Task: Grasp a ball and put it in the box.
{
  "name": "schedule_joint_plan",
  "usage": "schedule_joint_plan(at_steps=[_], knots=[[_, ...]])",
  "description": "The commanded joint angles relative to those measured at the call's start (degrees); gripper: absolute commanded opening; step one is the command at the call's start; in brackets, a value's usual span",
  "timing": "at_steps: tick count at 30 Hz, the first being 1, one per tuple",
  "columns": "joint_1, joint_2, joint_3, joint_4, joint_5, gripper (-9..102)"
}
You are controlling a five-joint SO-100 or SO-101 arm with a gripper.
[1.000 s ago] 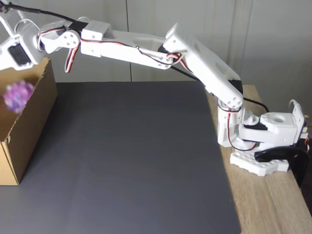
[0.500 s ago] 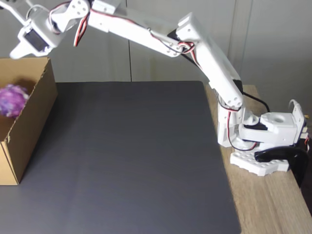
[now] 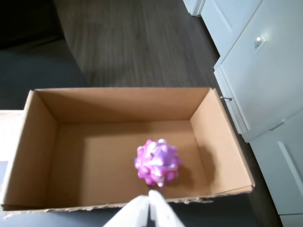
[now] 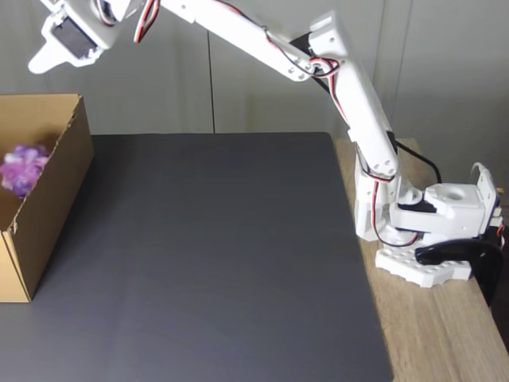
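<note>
The white, multi-jointed plastic robot arm (image 4: 350, 103) has lifted since a second ago: its forward section, then stretched low across the upper left of the fixed view, now slopes steeply up towards the top left corner. The large brown corrugated cardboard box (image 4: 56, 183), open-topped, stands at the left edge of the fixed view on the dark grey mat (image 4: 215, 255), which covers most of the light wooden table (image 4: 437, 334).

The white two-finger gripper (image 3: 149, 204) has climbed with the arm and now sits high in the upper left of the fixed view, well clear of the box rim. In the wrist view its tips enter from the bottom edge, pressed together with nothing between them.

The bumpy purple, pink and white marbled rubbery ball (image 3: 157, 162) was blurred and caught in front of the box's upper wall a second ago. It now rests on the box floor, right of centre in the wrist view and near the front wall; in the fixed view it shows inside the box at the far left.

Judgement: the ball is delivered and the task appears complete; only retraction of the arm remains.

No brand, label or legible writing is seen on the box, arm or mat.
</note>
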Motion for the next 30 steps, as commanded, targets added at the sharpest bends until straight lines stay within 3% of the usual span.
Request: schedule_joint_plan(at_steps=[1,9,20,30], knots=[[-0.79,4.66,-1.76,0.79,-0.53,0],[-0.26,7.21,-0.35,2.55,-0.62,0],[-0.35,30.76,39.29,-11.60,-2.46,0],[-1.76,46.49,63.02,-17.58,-4.13,0]])
